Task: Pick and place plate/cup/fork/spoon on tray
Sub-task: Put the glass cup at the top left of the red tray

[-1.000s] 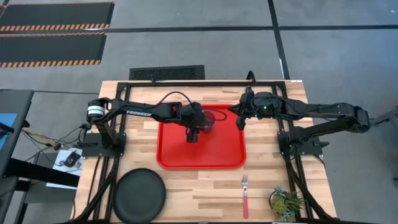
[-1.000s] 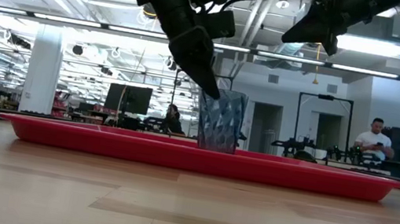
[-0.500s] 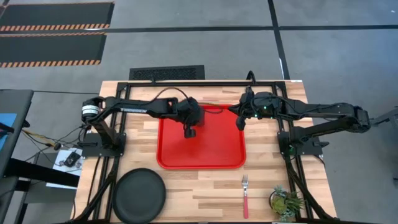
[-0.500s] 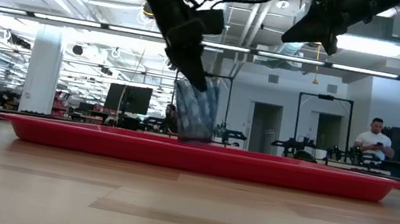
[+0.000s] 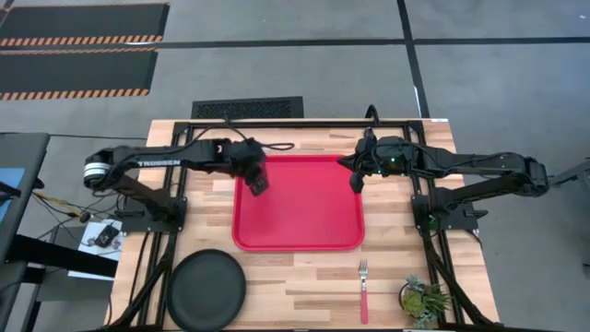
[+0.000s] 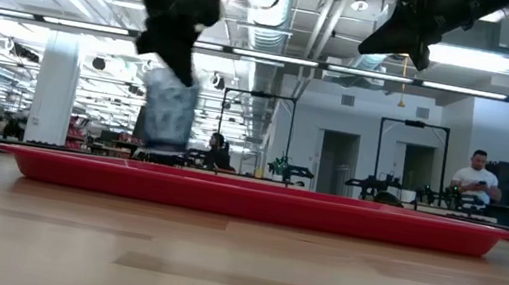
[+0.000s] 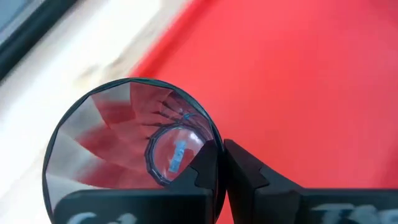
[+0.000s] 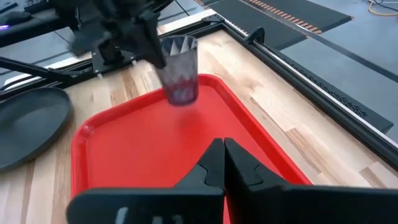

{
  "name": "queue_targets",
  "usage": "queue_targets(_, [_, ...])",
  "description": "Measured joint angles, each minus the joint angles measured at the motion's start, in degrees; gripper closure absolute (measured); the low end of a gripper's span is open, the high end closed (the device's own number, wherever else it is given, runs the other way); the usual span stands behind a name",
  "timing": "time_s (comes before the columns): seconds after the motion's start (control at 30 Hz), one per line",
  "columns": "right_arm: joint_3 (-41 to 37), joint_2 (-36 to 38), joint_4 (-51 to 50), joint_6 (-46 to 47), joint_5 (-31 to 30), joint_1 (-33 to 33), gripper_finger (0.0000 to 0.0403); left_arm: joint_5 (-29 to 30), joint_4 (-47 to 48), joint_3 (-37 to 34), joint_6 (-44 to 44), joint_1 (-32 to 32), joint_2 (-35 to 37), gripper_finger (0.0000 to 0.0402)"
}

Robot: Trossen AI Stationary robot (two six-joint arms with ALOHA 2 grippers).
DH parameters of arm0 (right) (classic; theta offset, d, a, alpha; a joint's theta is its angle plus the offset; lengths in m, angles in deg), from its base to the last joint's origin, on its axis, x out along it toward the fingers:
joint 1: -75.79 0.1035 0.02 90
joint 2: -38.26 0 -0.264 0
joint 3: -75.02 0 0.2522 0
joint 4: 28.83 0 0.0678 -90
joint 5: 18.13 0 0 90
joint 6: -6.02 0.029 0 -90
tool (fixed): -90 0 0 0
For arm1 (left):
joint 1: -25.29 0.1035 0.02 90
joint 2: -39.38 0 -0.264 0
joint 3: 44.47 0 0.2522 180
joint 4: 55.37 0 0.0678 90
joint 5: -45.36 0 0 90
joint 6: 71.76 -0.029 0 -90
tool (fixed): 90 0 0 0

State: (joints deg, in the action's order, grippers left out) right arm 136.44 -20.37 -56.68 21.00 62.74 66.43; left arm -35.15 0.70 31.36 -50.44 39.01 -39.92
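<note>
High view: my left gripper [image 5: 259,184] grips the cup [image 6: 166,116] over the tray's [image 5: 304,235] left edge; right gripper [image 5: 358,182] shut, empty. Plate [image 5: 206,289], fork [image 5: 363,290] remain on table.

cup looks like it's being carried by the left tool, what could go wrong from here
The left tool pinches only one wall of the cup, held above the tray's left edge, so it may slip or tilt out. Released here, it could catch the rim and tip onto the table.
</note>
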Motion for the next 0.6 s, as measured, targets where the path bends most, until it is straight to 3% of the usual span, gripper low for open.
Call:
queue_targets(0.23, [0.0,-1.4,-0.1,0.0,0.0,0.0,0.039,3.3,-3.4,-5.3,2.4,1.9,-1.7,0.04])
queue_targets(0.6, [0.0,-3.6,1.1,0.2,0.1,1.3,0.039,5.5,-6.8,-5.4,2.9,3.6,-2.5,0.0401])
